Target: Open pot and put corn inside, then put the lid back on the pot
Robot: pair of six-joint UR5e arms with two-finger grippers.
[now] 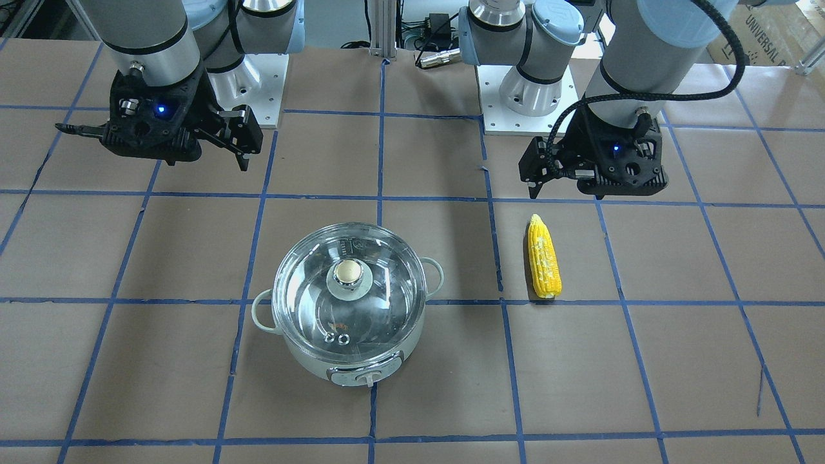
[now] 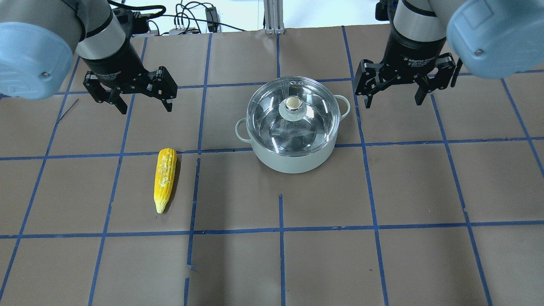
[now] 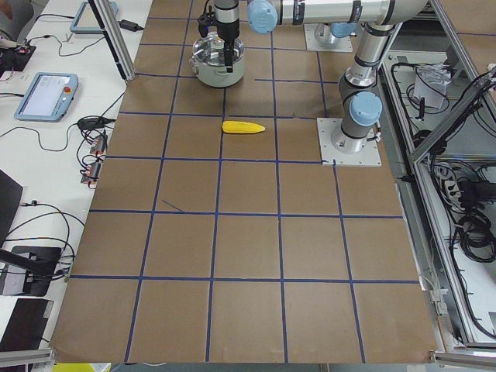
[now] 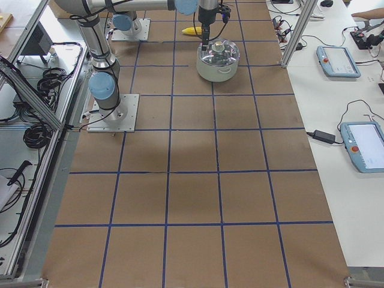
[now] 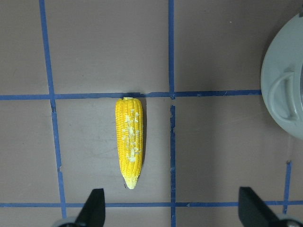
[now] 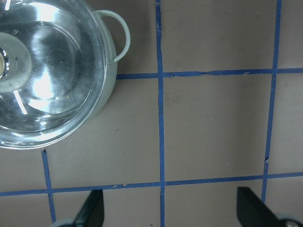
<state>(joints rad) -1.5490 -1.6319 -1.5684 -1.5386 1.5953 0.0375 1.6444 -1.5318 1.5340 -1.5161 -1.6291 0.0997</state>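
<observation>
Well out on the pot's left, the left gripper (image 2: 145, 107) hangs above the table (image 2: 425, 191) with its two fingers spread wide and nothing between them. Its wrist view looks straight down on the corn (image 2: 165, 179), with the fingertips apart on either side of the frame. The corn lies flat on the brown paper, well apart from the pot (image 2: 293, 163) on that same left side. Its tapered end points back toward the robot and nothing is touching it. At the centre, the pot stands upright with its control knob facing away from the robot. The lid (image 2: 293, 127) sits level on its rim and closes it fully, and through the glass only the shiny steel interior shows. On the pot's right, near its loop handle but clear of it, the right gripper (image 2: 394, 102) hovers with its fingers likewise parted and empty. Its wrist view catches the pot's right handle and part of the lid at one corner. By this layout the task looks to be at its very start, with no step done. The lid has to come off, the corn has to be picked up and dropped into the pot, and the lid has to go back on.
</observation>
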